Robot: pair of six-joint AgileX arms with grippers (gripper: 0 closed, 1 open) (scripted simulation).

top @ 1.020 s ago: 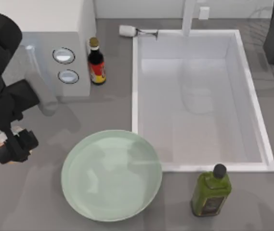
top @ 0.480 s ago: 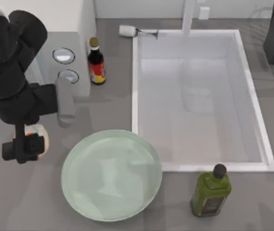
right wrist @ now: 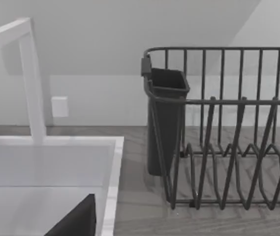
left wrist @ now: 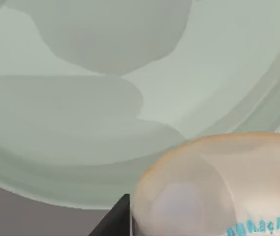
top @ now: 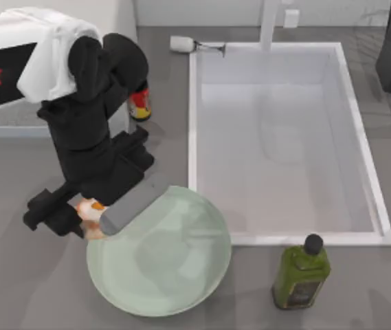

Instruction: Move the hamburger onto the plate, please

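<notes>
The plate [top: 181, 275] looks smooth and shiny, like glazed china, and soft shadows show on it. The hamburger [left wrist: 218, 187] has a smooth, soft-looking skin with a dull shine. The surface [top: 360, 295] is flat, matt grey. The sink [top: 284, 137] looks smooth and white. The green bottle [top: 300, 273] looks like shiny glass. The dish rack [right wrist: 228, 137] is thin dark wire, like metal. The left arm [top: 92, 137] is white and matt black.
</notes>
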